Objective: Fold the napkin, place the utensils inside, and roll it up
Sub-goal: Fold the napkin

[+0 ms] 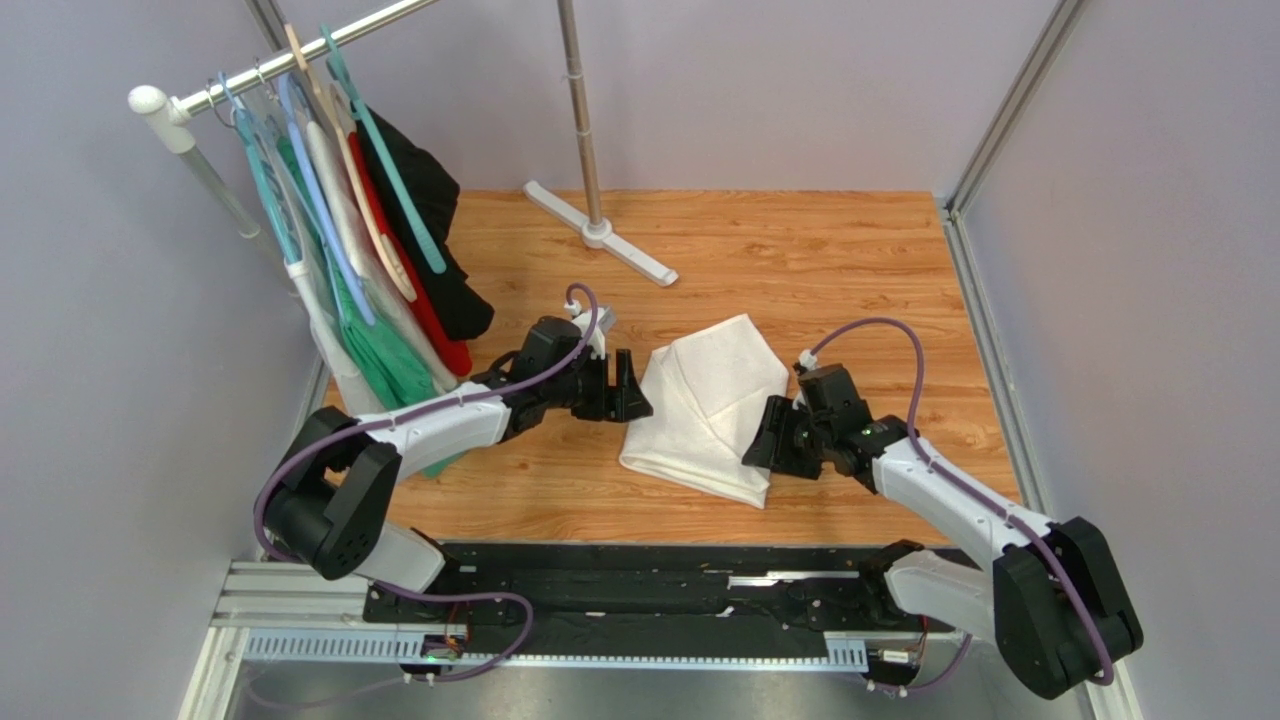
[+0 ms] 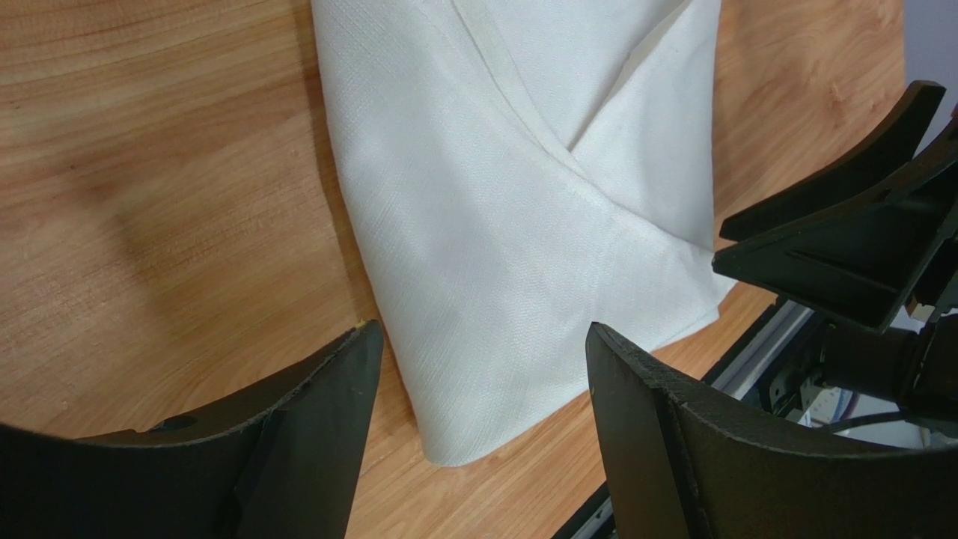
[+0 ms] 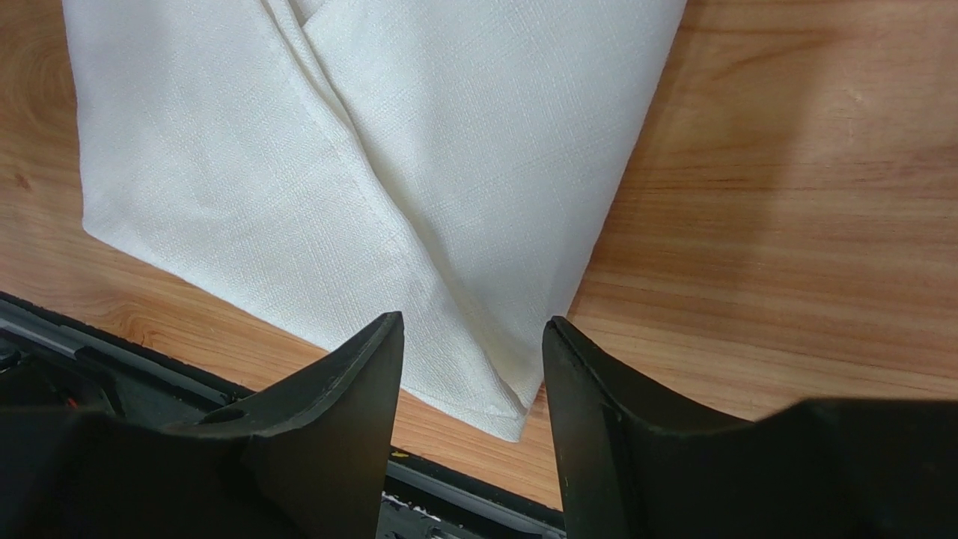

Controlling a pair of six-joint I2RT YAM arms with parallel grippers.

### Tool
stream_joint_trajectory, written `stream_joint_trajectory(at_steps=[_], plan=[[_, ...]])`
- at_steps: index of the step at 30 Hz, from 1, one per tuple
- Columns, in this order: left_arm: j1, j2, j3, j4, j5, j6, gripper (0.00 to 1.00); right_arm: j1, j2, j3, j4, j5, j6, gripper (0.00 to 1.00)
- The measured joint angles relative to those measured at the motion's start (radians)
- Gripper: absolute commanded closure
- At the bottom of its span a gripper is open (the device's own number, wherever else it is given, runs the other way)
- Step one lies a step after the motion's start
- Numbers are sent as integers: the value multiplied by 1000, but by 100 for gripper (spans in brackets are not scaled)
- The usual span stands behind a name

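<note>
The white napkin (image 1: 703,408) lies folded on the wooden table, its flaps crossing in a V (image 2: 506,225). My left gripper (image 1: 628,390) hovers at the cloth's left edge. It is open, and its jaws (image 2: 484,331) frame the napkin's near left corner without touching it. My right gripper (image 1: 768,444) is at the napkin's near right corner. It is open too, and the pointed corner of the cloth (image 3: 337,168) lies in the gap between its jaws (image 3: 473,320). The right gripper's fingers (image 2: 855,236) also show in the left wrist view. No utensils are in view.
A clothes rack (image 1: 346,195) with hangers and garments stands at the back left. A pole on a white cross base (image 1: 601,233) stands at the back centre. A black rail (image 1: 676,578) runs along the near table edge. Grey walls close in both sides.
</note>
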State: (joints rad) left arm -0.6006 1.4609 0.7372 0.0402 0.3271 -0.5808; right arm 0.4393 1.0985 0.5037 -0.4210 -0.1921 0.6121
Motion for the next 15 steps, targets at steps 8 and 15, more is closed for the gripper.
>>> stream_joint_trajectory(at_steps=[8, 15], plan=[[0, 0, 12, -8, -2, 4, 24, 45, -13, 0, 0, 0, 8, 59], [0, 0, 12, -18, -5, 4, 24, 67, -26, -1, -12, 7, 17, 56]])
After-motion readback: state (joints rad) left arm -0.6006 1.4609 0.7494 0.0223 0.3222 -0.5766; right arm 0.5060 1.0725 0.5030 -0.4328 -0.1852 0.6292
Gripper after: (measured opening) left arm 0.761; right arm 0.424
